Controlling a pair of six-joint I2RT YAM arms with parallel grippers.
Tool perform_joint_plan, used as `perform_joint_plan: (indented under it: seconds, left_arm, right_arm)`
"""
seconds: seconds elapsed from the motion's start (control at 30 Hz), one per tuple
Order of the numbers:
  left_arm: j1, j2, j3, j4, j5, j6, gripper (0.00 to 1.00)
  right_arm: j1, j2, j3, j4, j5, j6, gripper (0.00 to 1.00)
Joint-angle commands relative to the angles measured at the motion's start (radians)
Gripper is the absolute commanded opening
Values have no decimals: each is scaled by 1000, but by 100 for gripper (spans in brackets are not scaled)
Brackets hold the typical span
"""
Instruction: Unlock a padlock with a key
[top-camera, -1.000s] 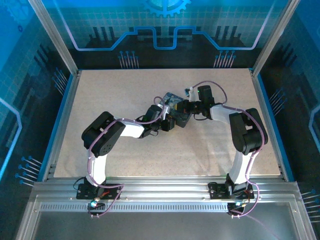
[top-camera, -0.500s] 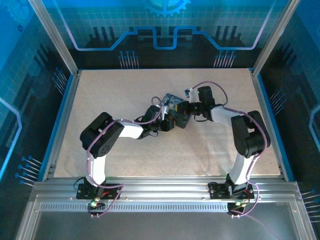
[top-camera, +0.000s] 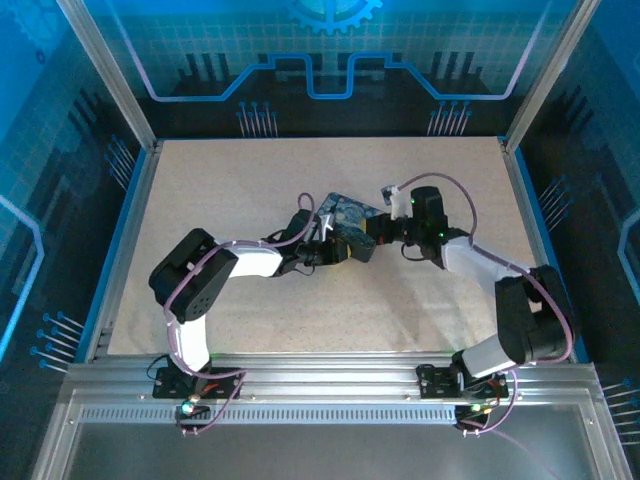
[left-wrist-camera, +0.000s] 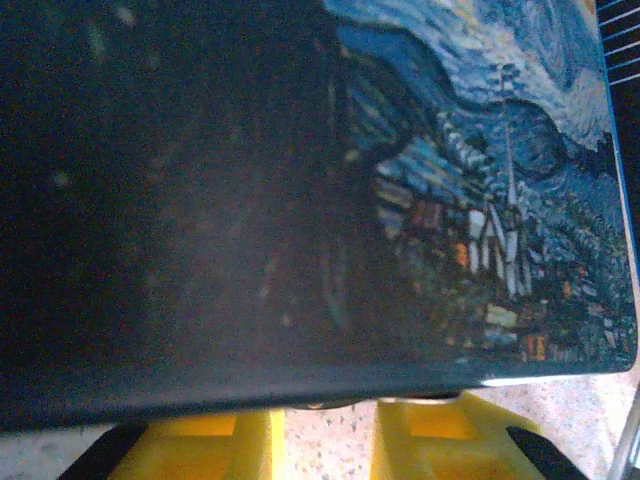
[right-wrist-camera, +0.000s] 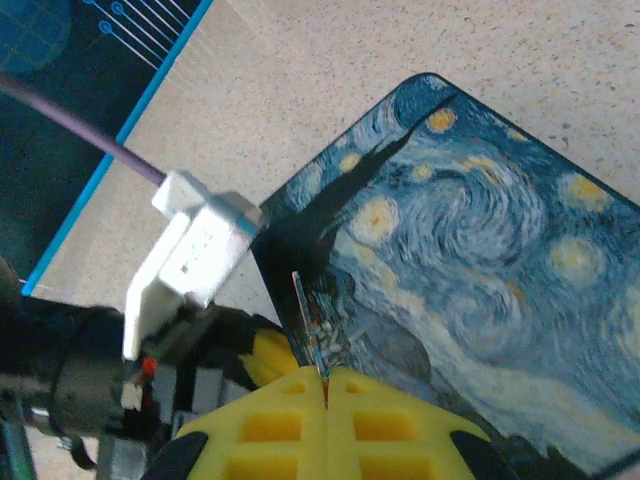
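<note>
Two right fingers (right-wrist-camera: 325, 385), yellow and ribbed, were pressed together at the bottom of the right wrist view, pinching the key (right-wrist-camera: 308, 325). The key stood out of their seam as a thin grey sliver pointing toward 11 o'clock, its free end over the near edge of the tin (right-wrist-camera: 470, 300) painted with a swirling starry night. From the key, a white housing (right-wrist-camera: 190, 260) with a purple cable (right-wrist-camera: 80, 130) lay at 9 o'clock, and bare speckled desk (right-wrist-camera: 600, 90) lay beyond the tin at 1 o'clock.

In the left wrist view the left fingers (left-wrist-camera: 210, 440) stood a little apart, with desk showing in the gap between them. Their tips ran under the dark edge of the tin (left-wrist-camera: 450, 200), so I could not tell whether they pinched anything.

From above, the tin (top-camera: 348, 212) lay near the middle of the desk (top-camera: 220, 200). The right fingers (top-camera: 375, 230) met it at its 4 o'clock and the left fingers (top-camera: 340, 250) at its 6 o'clock.
</note>
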Motion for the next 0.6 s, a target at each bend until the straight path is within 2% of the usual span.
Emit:
perform_joint_plan:
  seconds: [0.0, 0.2, 0.57]
  left_arm:
    - [-4, -57, 23, -59, 48, -56, 22]
    - [-3, -80, 26, -89, 63, -96, 21]
    - [-3, -116, 27, -124, 58, -109, 19]
  right_arm:
    - [46, -73, -60, -18, 52, -65, 0]
    - [122, -109, -135, 17, 107, -89, 0]
    - [181, -100, -287, 123, 153, -66, 0]
